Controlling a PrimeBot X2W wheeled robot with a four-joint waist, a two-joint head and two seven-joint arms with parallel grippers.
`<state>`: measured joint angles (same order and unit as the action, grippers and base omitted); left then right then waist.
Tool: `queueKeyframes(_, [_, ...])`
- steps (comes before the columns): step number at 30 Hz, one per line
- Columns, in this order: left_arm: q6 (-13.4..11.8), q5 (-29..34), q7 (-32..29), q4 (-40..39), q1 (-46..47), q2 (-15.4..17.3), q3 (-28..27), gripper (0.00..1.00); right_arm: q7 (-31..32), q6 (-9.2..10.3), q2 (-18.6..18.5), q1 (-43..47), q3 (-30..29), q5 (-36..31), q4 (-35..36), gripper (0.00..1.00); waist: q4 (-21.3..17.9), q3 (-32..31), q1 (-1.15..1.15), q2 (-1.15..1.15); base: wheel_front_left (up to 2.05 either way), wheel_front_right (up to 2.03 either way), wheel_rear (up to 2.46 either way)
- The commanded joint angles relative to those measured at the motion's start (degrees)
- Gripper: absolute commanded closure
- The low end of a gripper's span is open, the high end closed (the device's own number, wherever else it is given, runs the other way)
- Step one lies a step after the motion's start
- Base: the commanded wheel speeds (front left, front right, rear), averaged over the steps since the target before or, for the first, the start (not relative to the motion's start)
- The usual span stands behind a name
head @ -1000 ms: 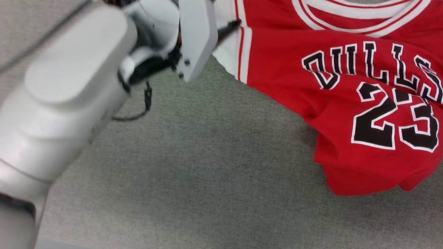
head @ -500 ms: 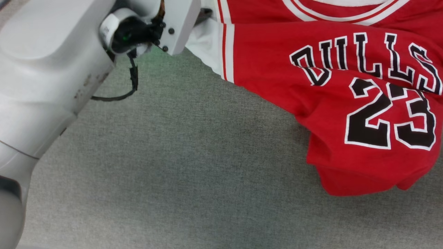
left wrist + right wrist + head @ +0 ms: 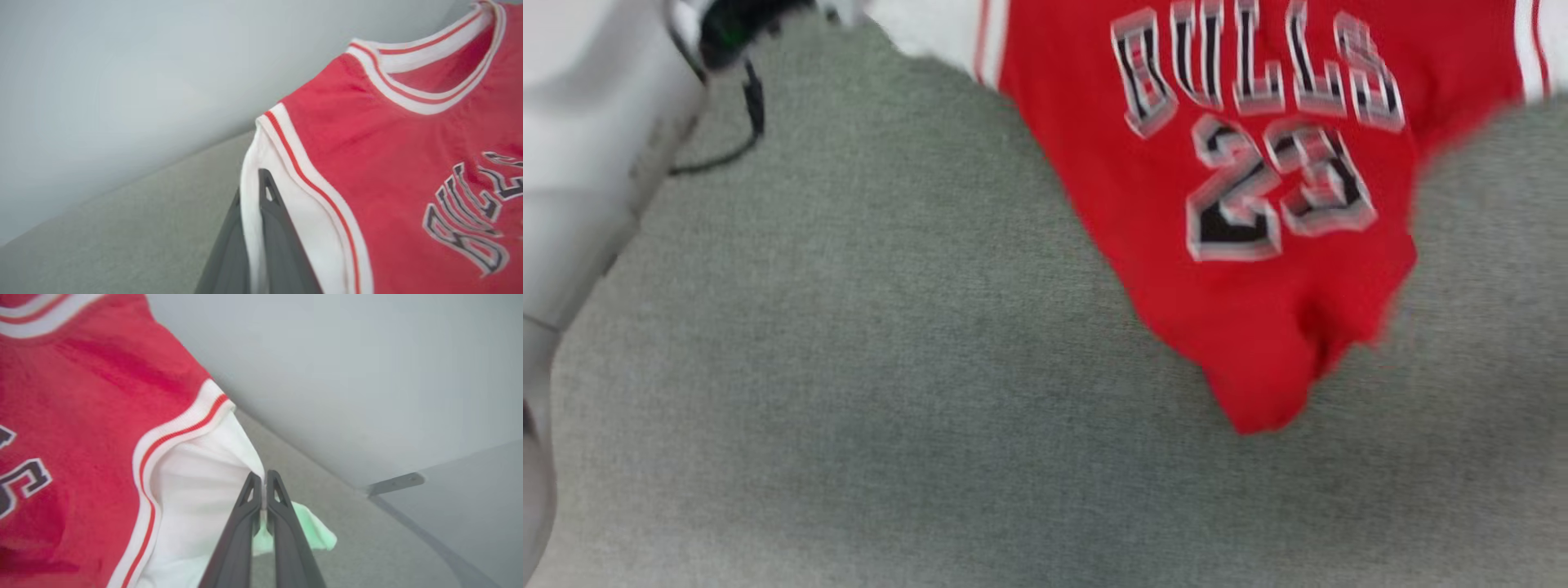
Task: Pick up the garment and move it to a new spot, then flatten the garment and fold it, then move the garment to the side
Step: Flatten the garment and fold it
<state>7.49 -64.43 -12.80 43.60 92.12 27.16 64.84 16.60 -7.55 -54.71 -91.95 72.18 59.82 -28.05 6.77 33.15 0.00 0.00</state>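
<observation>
Left gripper (image 3: 251, 192) and right gripper (image 3: 263, 482) each clench a jersey (image 3: 1258, 327) sleeve: pick-up likely underway; next, carry it level elsewhere.

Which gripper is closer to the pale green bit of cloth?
Right. The right gripper pinches the red basketball jersey beside the pale green cloth; the left gripper pinches the jersey's other sleeve.

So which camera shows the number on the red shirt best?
The head view: the number 23 on the jersey is whole there, though blurred. The left wrist view catches the lettering above it; the right wrist view, a cut-off scrap of print at its left edge.
</observation>
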Motion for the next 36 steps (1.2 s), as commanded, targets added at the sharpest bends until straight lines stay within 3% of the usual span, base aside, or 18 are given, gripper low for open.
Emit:
queueKeyframes(1, [-0.4, -0.4, 3.2, 1.7, 1.8, -1.0, -1.7, 1.00, -1.7, 0.13, 0.9, -1.7, -1.4, 0.0, -2.1, 1.00, -2.1, -1.9, 0.00, 0.00, 0.00, 0.00, 0.00])
queueKeyframes(8, [-2.7, -2.5, 18.6, 11.5, 10.4, -4.7, -10.3, 1.00, -14.3, 0.13, 9.4, -12.1, -9.4, -4.0, -17.5, 1.00, -4.4, -3.2, 0.00, 0.00, 0.00, 0.00, 0.00])
queueKeyframes(11, [-2.2, -4.4, 23.4, 14.0, 14.3, -6.1, -13.9, 1.00, -20.1, 0.13, 12.9, -17.2, -12.5, -6.7, -24.0, 1.00, -5.0, -3.9, 0.00, 0.00, 0.00, 0.00, 0.00])
queueKeyframes(16, [-1.0, -5.8, 26.9, 17.4, 17.0, -6.6, -17.1, 1.00, -25.1, 0.13, 18.4, -20.6, -14.5, -9.0, -32.0, 1.00, -5.5, -6.2, 0.00, 0.00, 0.00, 0.00, 0.00])
queueKeyframes(20, [-0.2, -6.6, 27.3, 18.7, 13.4, -5.9, -17.2, 1.00, -24.5, 0.13, 19.5, -17.0, -12.4, -8.8, -32.9, 1.00, -5.7, -8.1, 0.00, 0.00, 0.00, 0.00, 0.00])
queueKeyframes(27, [0.0, -8.3, 27.2, 8.7, -0.6, -1.9, -13.5, 1.00, -22.2, 0.13, 16.2, -6.1, -6.7, -6.1, -26.6, 1.00, -5.9, -11.3, 0.00, 0.00, 0.00, 0.00, 0.00])
queueKeyframes(30, [0.0, -13.0, 27.3, -4.5, -14.7, 4.4, -10.7, 1.00, -21.8, 0.13, 12.4, 3.3, -3.2, -3.6, -19.3, 1.00, -5.7, -13.5, 0.00, 0.00, 0.00, 0.00, 0.00])
queueKeyframes(31, [0.0, -13.0, 27.3, -4.5, -14.7, 4.4, -10.7, 1.00, -21.8, 0.13, 12.4, 3.3, -3.2, -3.6, -19.3, 1.00, -5.7, -13.5, 0.00, 0.00, 0.00, 0.00, 0.00])
queueKeyframes(36, [0.0, -16.1, 27.5, -17.6, -30.6, 10.9, -5.8, 1.00, -21.8, 0.13, 5.0, 16.3, -1.2, 0.1, -7.1, 1.00, -5.0, -15.7, 0.00, 0.00, 0.00, 0.00, 0.00])
